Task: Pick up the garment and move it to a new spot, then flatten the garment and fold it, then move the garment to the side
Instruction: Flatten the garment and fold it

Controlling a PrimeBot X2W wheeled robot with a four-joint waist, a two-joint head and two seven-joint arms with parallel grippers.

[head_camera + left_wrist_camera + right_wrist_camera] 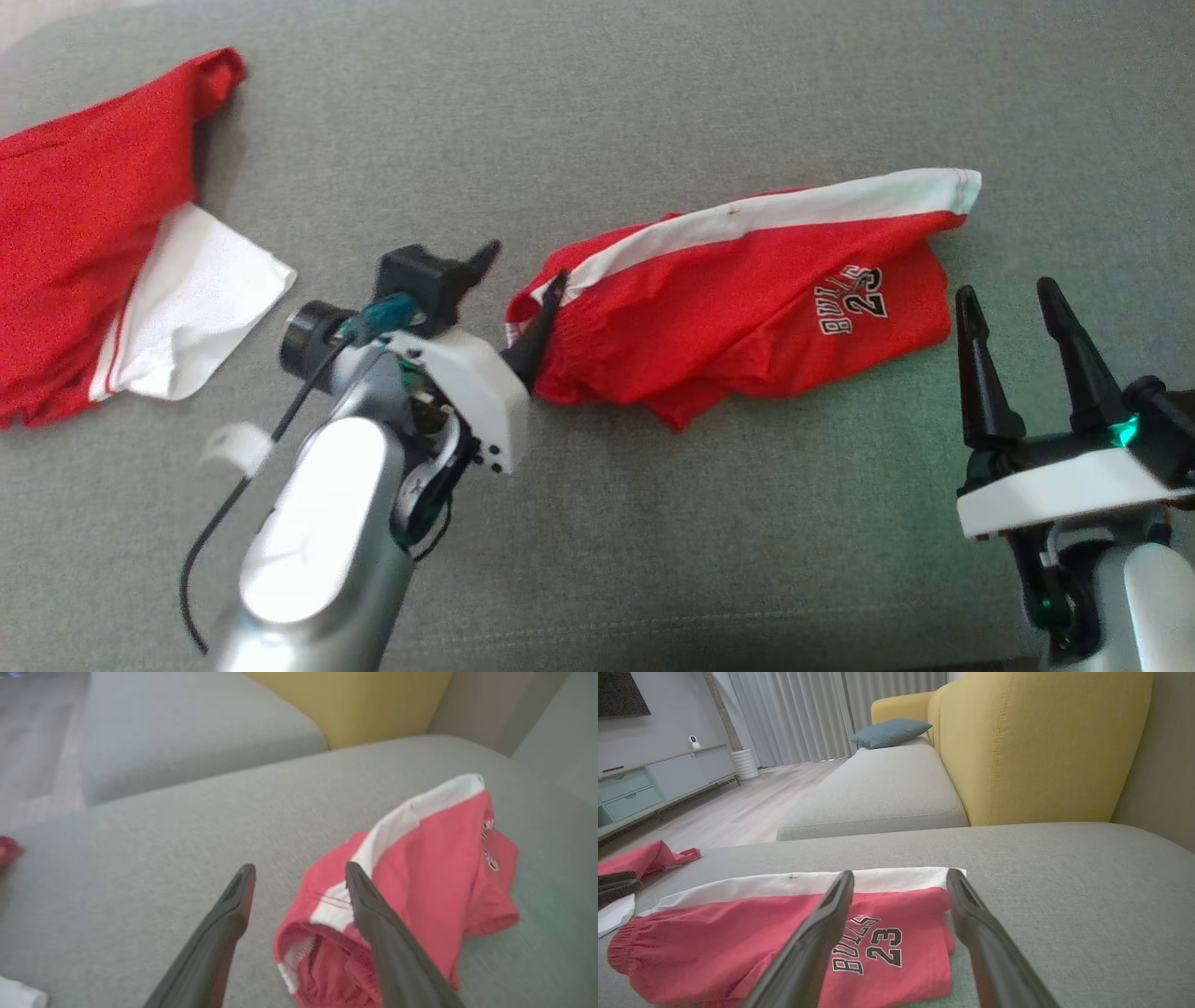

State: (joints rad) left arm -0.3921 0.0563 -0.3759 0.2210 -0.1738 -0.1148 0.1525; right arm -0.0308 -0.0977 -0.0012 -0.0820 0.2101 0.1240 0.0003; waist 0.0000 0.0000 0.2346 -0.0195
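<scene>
Reaching for the first pickup, you've got the left gripper (525,263) w/ jaws spread at the waistband end of the red shorts (747,299). These lie bunched around the middle of the grey cushion (653,560), and the right gripper (1006,291) sits just beside their hem end toward the right edge, jaws also spread, holding nothing. Next move, imo: get the left fingers round the elastic band & close, same on the right, then lift. The 2nd red-and-white garment (93,280) by the left edge lies well apart, so it shouldn't snag.
</scene>
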